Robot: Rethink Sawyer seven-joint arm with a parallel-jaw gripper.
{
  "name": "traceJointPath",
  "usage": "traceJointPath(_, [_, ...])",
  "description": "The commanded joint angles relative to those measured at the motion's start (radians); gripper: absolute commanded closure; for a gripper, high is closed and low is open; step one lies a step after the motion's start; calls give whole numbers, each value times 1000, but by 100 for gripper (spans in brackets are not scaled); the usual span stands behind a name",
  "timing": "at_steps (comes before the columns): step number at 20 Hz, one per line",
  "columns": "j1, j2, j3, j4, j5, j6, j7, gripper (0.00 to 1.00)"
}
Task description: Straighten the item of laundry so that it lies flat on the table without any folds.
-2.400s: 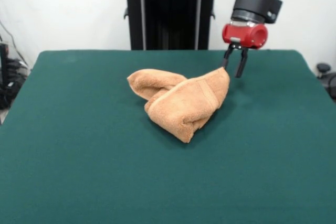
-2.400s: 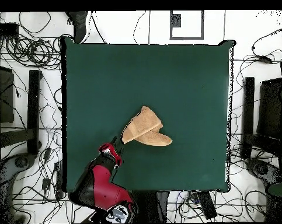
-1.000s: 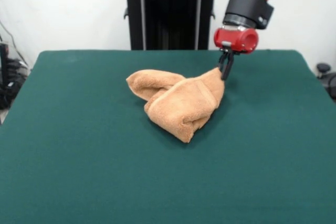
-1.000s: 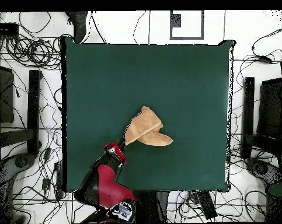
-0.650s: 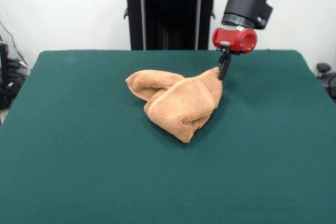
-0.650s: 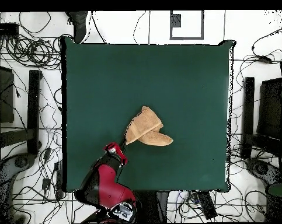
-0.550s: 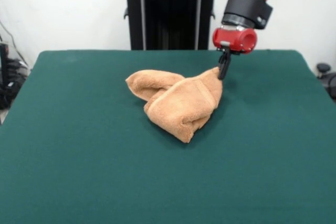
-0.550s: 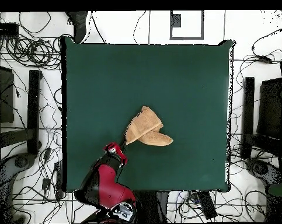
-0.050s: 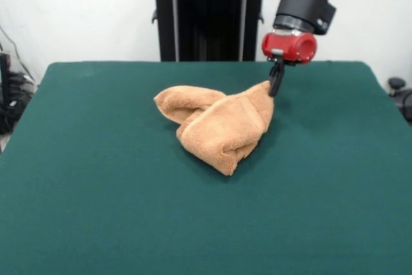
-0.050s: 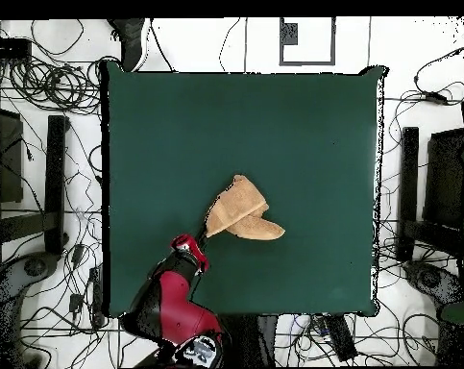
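A crumpled tan towel [image 9: 219,122] lay near the centre of the green worktop [image 9: 96,210], folded over itself in a thick bundle with one rolled lobe reaching toward 9 o'clock in the front view and a blunt point toward 6 o'clock. Its woven band showed as a faint stripe across the upper fold. The red arm's end effector [image 9: 275,85] stood at the bundle's 2 o'clock corner, its black fingers drawn together and pinching that corner, which rose slightly off the cloth surface. Seen from overhead, the towel [image 10: 239,213] sat just below the worktop's [image 10: 303,125] middle, with the end effector [image 10: 203,242] at its 8 o'clock tip. Cables littered the floor around the worktop.
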Motion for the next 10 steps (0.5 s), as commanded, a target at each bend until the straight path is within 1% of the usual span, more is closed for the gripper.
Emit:
traceJointPath(1, [181, -253, -81, 42, 285, 328, -16, 100])
traceJointPath(3, [223, -270, -120, 36, 318, 381, -39, 100])
traceJointPath(6, [243, -291, -147, 31, 290, 419, -18, 100])
traceJointPath(7, [249, -312, -151, 28, 274, 448, -5, 100])
traceJointPath(8, [270, -316, -164, 20, 282, 476, 0, 100])
traceJointPath(10, [386, -289, -252, -28, 373, 582, -7, 100])
